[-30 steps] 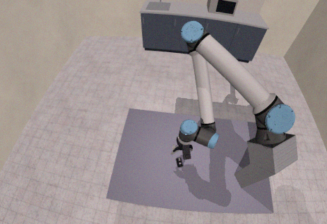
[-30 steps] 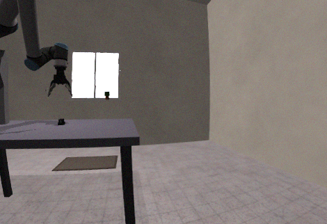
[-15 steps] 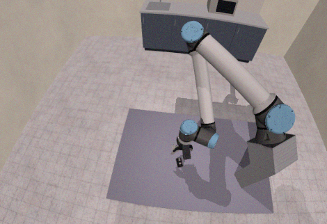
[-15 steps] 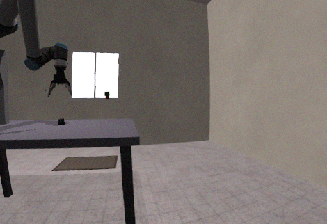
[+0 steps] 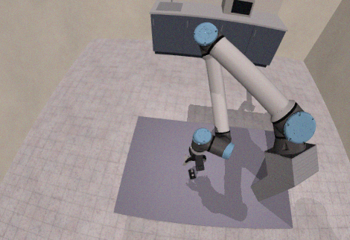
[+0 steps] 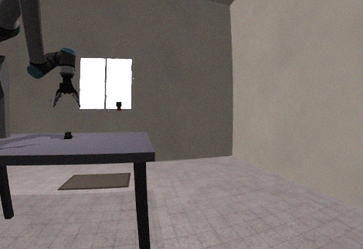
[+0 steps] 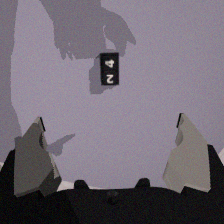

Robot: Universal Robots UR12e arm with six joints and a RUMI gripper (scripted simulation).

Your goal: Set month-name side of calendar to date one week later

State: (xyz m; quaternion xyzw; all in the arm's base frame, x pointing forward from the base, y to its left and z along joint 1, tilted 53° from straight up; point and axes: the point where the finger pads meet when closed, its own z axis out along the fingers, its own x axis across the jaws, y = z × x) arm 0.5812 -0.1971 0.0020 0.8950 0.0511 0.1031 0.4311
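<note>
While the arm (image 5: 218,97) bends down over the desk (image 6: 110,147), its pincer (image 6: 66,101) points straight down, spread wide and holding nothing; the calendar (image 7: 109,69) sits well below it, slightly ahead.

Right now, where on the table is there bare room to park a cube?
Bare surface lies on the table between the calendar and its left and front edges. Tighter toward the arm's pedestal, under the forearm. The open gripper hangs well above the calendar, holding nothing.
</note>
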